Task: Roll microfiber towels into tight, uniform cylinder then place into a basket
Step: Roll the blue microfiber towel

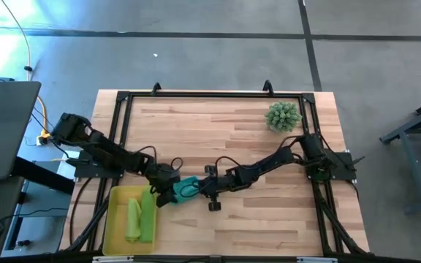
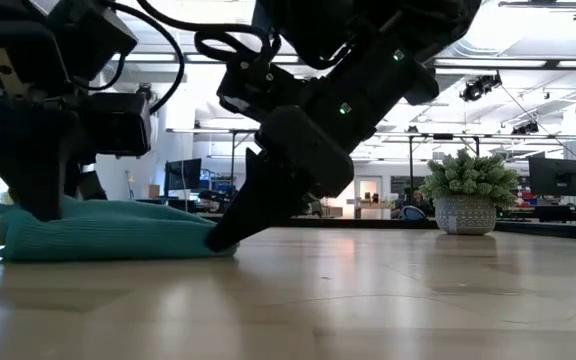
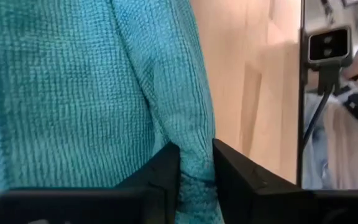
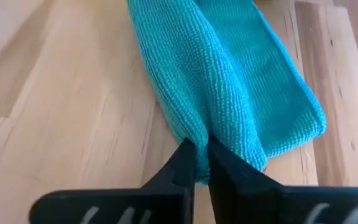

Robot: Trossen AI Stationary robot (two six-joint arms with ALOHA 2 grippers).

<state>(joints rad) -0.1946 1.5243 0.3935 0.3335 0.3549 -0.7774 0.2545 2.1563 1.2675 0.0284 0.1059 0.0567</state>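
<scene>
The teal microfiber towel (image 1: 187, 188) lies on the pale wooden plank table (image 1: 232, 226), near its front edge and just beside the right wall of the shallow translucent yellow plastic basket (image 1: 115, 219). In the low view the towel (image 2: 98, 232) sits low and loosely bunched on the tabletop, flattened rather than rolled to a cylinder. The right wrist view shows it (image 4: 229, 81) as a long folded band with one thick raised ridge and a flatter layer alongside; its fine looped weave is clearly visible.

The left gripper (image 1: 168, 191) is at the towel's end nearest the basket. Its two dark fingers (image 3: 160, 177) are closed on a pinched fold of the teal cloth (image 3: 73, 93). The right gripper (image 1: 203, 187) is at the opposite end, fingers (image 4: 182, 171) clamped together on the tip of the raised ridge.

Two lime green microfiber towels (image 1: 142, 217) lie side by side inside the basket, each in an elongated rolled form.

A spiky green ball-shaped plant (image 1: 283, 116) in a pale pot (image 2: 465, 214) stands well apart, near the table's far right corner.
</scene>
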